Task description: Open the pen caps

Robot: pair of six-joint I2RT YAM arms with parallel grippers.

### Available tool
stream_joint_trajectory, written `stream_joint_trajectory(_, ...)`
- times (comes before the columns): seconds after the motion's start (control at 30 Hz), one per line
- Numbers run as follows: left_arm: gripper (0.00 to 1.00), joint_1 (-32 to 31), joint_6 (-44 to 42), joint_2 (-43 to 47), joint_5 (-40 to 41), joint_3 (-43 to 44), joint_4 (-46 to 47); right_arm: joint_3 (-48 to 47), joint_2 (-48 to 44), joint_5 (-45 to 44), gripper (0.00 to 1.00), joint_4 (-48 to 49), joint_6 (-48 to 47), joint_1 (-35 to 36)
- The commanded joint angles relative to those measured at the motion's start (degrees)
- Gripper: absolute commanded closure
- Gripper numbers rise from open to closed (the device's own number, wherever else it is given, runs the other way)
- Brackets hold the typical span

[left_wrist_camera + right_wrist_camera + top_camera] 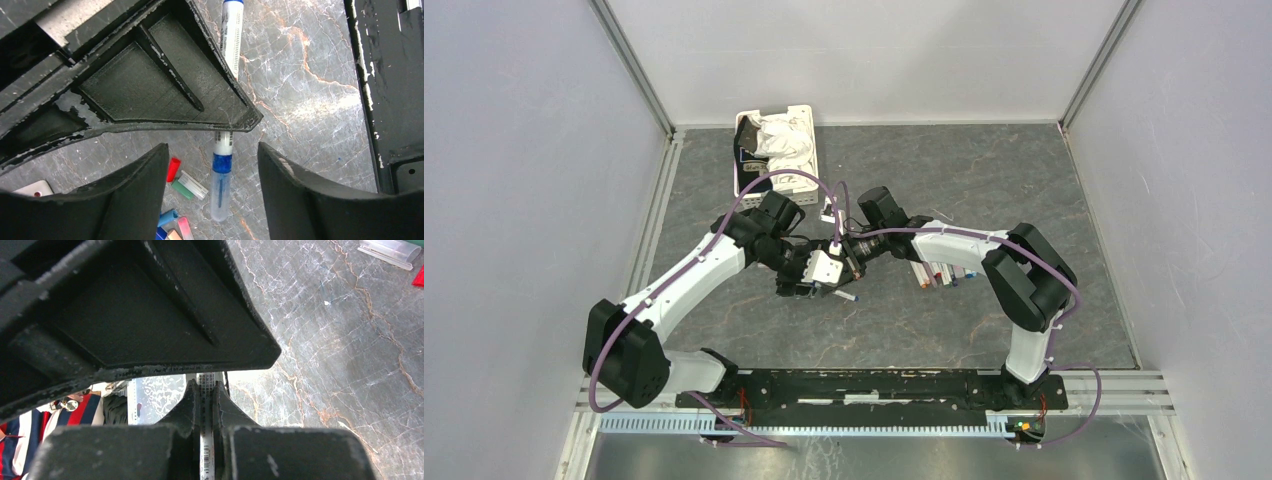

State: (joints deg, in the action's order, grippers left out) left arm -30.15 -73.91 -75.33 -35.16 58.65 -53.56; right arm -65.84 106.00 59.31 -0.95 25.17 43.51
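**Cap on, pull not yet begun**

The pen (231, 40) is clamped by its white barrel in the right fingers (188, 407), which are pressed narrow on it. Its blue-banded cap (220, 192) sits between the left fingers (135, 195), which stand wide and clear of it. Loose caps (173, 169) lie just beside on the counter (310, 75).

Risk: the left fingers close on the barrel instead of the cap, or an off-axis pull drags the pen through the right grip.

The left arm (694, 275) and right arm (964, 245) both reach inward, wrists meeting mid-counter.

A white slotted basket (810, 150) sits at the far left of the grey marbled table (1004, 180), a crumpled white cloth (784, 140) heaped inside. Pale walls (514, 150) close in left, right and far; a black rail (874, 385) runs along the near edge.
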Motion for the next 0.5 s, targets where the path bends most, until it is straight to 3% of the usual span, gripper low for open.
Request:
stream_joint_trajectory(0.0,0.34,-0.28,1.04,-0.79,-3.19,1.91,-0.82,0.41,-0.61,1.78,1.00,3.58,1.00,0.30)
stream_joint_trajectory(0.2,0.63,-0.21,0.62,-0.89,-1.81,1.00,-0.84,0.47,-0.66,1.55,1.00,3.65,1.27,0.22)
stream_joint_trajectory(0.37,0.81,-0.26,0.21,-0.20,-1.14,0.76,-0.80,0.71,-0.48,1.29,1.00,4.47,2.10,0.11)
stream_joint_trajectory(0.4,0.84,-0.26,0.17,-0.03,-1.59,0.76,-1.02,0.80,-0.36,1.21,0.98,5.05,2.69,0.15)
stream_joint_trajectory(0.47,0.88,-0.26,-0.13,0.01,-2.12,0.97,-1.57,1.04,-0.18,1.29,0.82,6.71,4.48,0.44)
